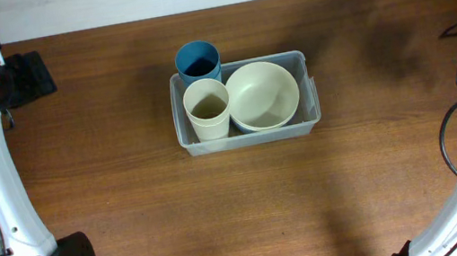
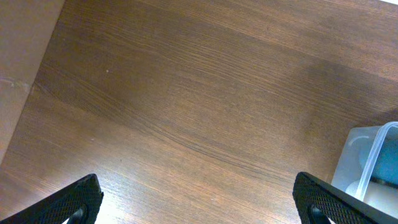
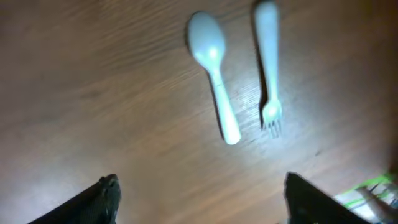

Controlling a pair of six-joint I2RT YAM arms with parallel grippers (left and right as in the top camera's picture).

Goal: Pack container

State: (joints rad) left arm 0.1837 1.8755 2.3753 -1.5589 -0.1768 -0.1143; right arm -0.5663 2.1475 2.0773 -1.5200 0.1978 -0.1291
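Overhead, container: the container (image 1: 252, 136) sits mid-table (image 1: 133, 215), with a cream cup (image 1: 207, 108) and a bowl (image 1: 263, 96) side by side inside it, filling most of the floor.
Overhead, blue cup: the blue cup (image 1: 197, 60) is at the back left rim; I cannot tell whether it is inside the wall or just behind it.
Overhead, risk: little free room seems left, so anything added would likely have to go into the bowl or a cup. A drop onto a rim could tip the cup or bounce out.
Overhead, hard to see: both claws sit at the frame's edges, well apart from the container, and their jaws cannot be read here.

Left wrist, claw: the left claw (image 2: 199, 202) is spread wide with nothing between its fingers, over bare wood.
Left wrist, container: only one corner (image 2: 367, 155) shows at the right edge, with something bluish behind its wall; the rest is cut off.
Left wrist, risk: a sweep to the right could catch that corner and shove the container.

Right wrist, claw: the right claw (image 3: 205, 196) is also wide and empty.
Right wrist, cutlery: a spoon (image 3: 214, 74) and a fork (image 3: 268, 68) lie flat on the wood ahead of it, near each other but apart.
Right wrist, risk: both are thin and flat, so the fingers may skid over one, or nudge its neighbour while closing.
Right wrist, hard to see: the picture is soft, so the fork's tines blur. The container is out of view.
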